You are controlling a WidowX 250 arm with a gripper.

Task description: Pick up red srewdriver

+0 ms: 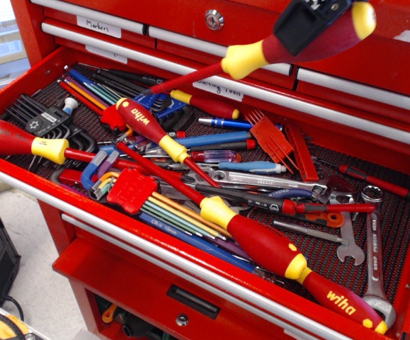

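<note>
Drawers fill the frame: a red tool chest (212, 53) with its wide drawer (190, 251) pulled open and crowded with hand tools on a dark liner. Largest of the things left inside is the long red-yellow wiha screwdriver (261, 244), lying from the centre down to the lower right corner. A second wiha screwdriver (151, 131) slants across the middle left, and the fat end of another red handle (13, 138) rests at the left edge. Lower left of centre sits a red holder of hex keys (137, 195); wrenches (374, 255) lie at the right.

At the top right, well clear of the drawer, the red srewdriver (261, 53) hangs in the air, its yellow butt toward the upper right corner and its thin shaft pointing down-left over the chest front. The black tool (311, 25) is clamped across the fat handle, pinching it; how the fingers sit cannot be made out, since most of it is cut off by the frame.

Judging by this, the lift step is in hand and the pick looks essentially achieved. What remains calls for a firm grip, as the shaft droops low.
</note>
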